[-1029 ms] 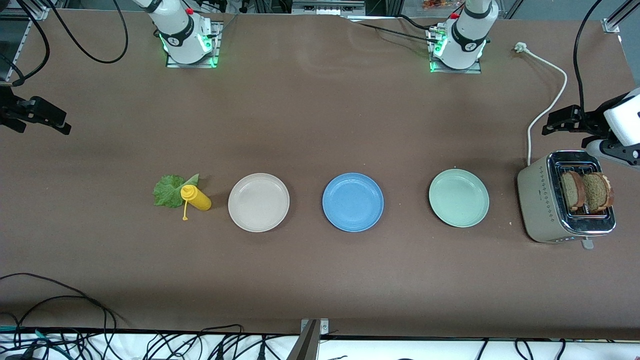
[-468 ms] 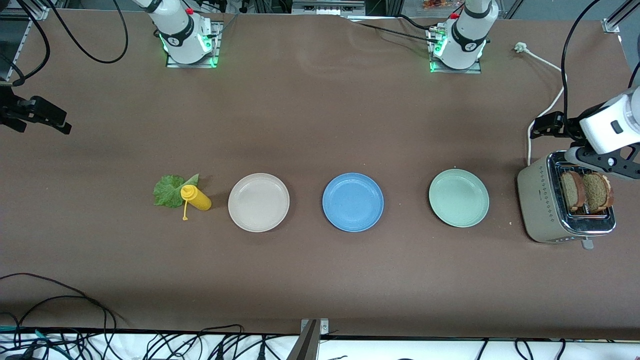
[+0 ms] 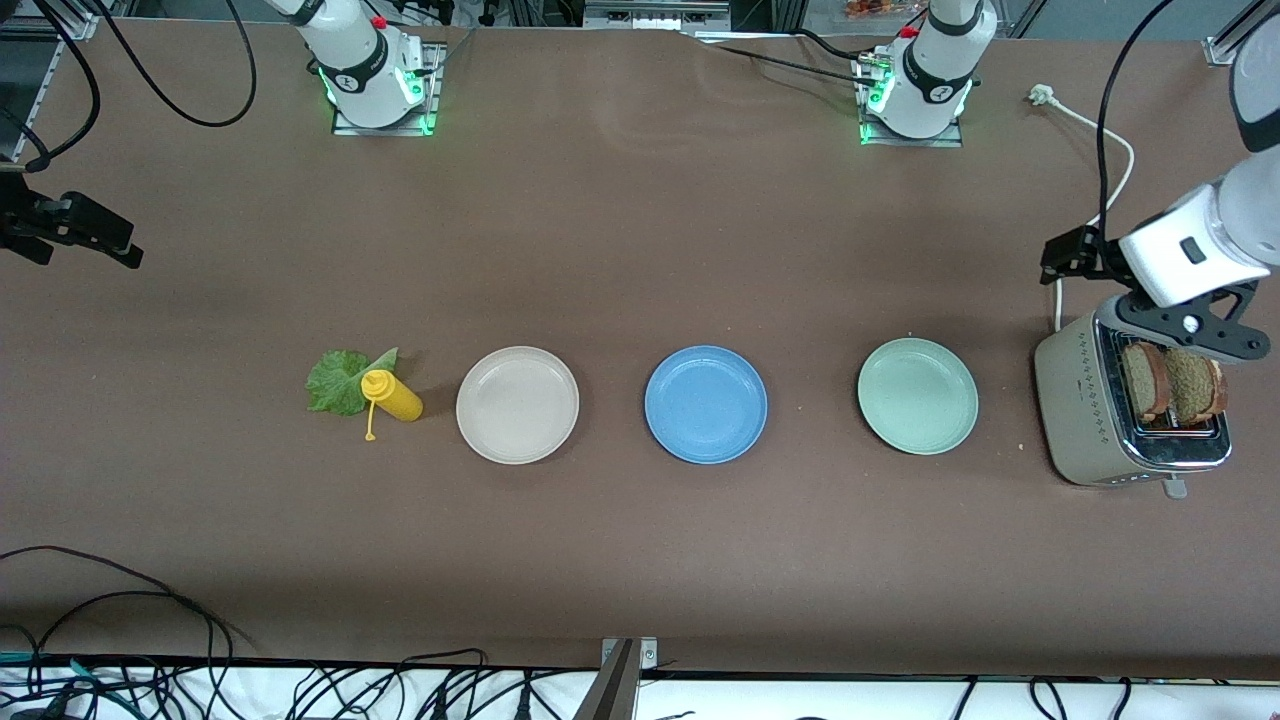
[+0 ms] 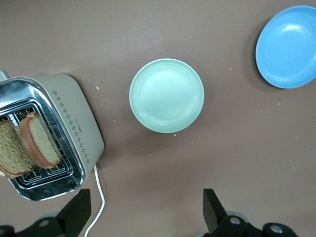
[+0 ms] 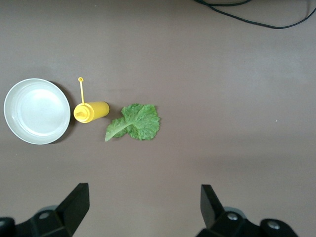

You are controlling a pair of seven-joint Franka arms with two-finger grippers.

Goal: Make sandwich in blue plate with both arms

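Note:
Two brown bread slices (image 3: 1170, 383) (image 4: 30, 144) stand upright in the toaster's slots. My left gripper (image 3: 1190, 335) (image 4: 145, 213) hangs open and empty above the toaster, at the edge nearer the arms' bases. The blue plate (image 3: 706, 404) (image 4: 289, 47) lies empty in the middle of the row of plates. A green lettuce leaf (image 3: 335, 382) (image 5: 136, 122) lies flat toward the right arm's end, beside the yellow squeeze bottle (image 3: 392, 396) (image 5: 91, 111). My right gripper (image 5: 144, 210) is open and empty, high over bare table past the lettuce; the front view shows its black fingers.
A beige plate (image 3: 517, 404) and a pale green plate (image 3: 917, 396) flank the blue one. The silver and beige toaster (image 3: 1085, 410) sits at the left arm's end, and its white cord (image 3: 1100, 205) runs toward the bases. Black cables (image 3: 110, 600) trail at the table's near edge.
My left arm has swung in from the table's end, and its gripper now hangs over the toaster. The right arm, the plates, the bread and the lettuce have not moved.

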